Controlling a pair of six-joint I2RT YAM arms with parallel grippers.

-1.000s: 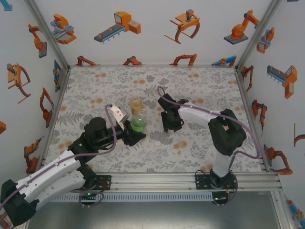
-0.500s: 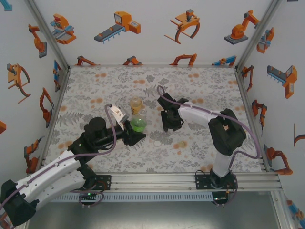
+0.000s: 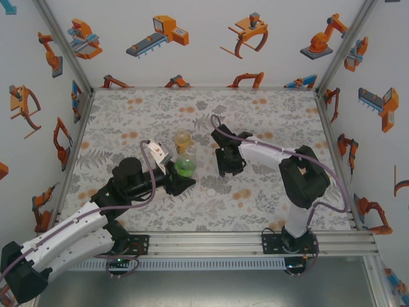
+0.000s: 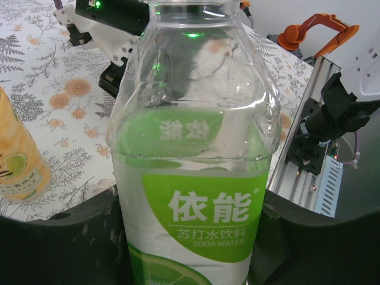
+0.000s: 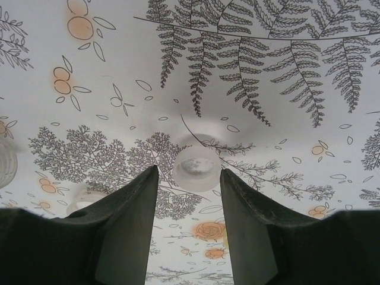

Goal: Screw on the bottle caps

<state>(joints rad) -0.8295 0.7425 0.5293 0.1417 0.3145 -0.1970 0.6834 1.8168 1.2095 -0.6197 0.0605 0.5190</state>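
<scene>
Overhead, the left gripper (image 3: 180, 180) clamps a green-labelled bottle (image 4: 196, 178) upright. The right gripper (image 5: 189, 172) holds its jaws narrowly apart, framing a white cap (image 5: 196, 167).

The left tool (image 3: 183, 179) sits high over the floral-patterned table (image 3: 128, 115), clamped on the lower part of an upright clear plastic bottle with a green label (image 3: 186, 167), whose neck is uncapped. Just behind that bottle stands an amber-yellow plastic bottle (image 3: 183, 140), also upright. The right tool (image 3: 229, 170) points down at the table, to the right of both bottles and apart from them. A small round white plastic cap (image 3: 211, 191) lies flat on the table, near the right tool and to its front-left.
</scene>
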